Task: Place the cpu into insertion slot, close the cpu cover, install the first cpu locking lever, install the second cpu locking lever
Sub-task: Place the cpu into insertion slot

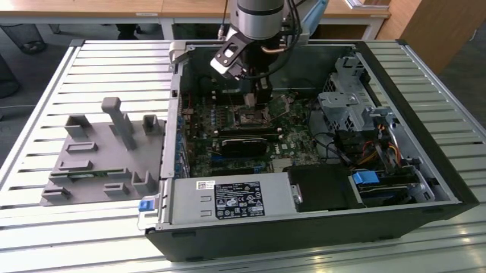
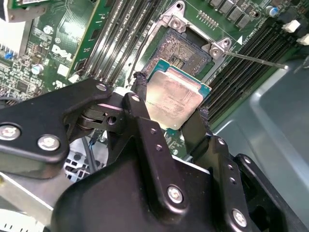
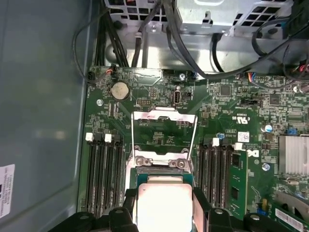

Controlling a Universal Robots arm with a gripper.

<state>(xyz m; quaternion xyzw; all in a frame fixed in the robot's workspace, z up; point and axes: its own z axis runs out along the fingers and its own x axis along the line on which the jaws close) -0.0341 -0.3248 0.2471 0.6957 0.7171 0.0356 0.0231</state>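
An open desktop computer case (image 1: 425, 187) lies on a slatted metal table (image 1: 114, 62). A grey moulded tray (image 1: 91, 165) sits beside the case at the exterior view's left. The robot arm reaches down into the case, over the green motherboard (image 3: 227, 104).

In the second wrist view the gripper (image 2: 171, 96) has its jaws clamped on the cpu (image 2: 177, 92), with a black finger (image 2: 145, 113) on each of two opposite edges. The silver chip hangs tilted over the near edge of the insertion slot (image 2: 186, 48), whose dark pin field lies bare.

In the first wrist view the cpu cover (image 3: 164, 115) stands swung open beyond the slot. A thin locking lever (image 2: 256, 59) juts out from the slot's frame.
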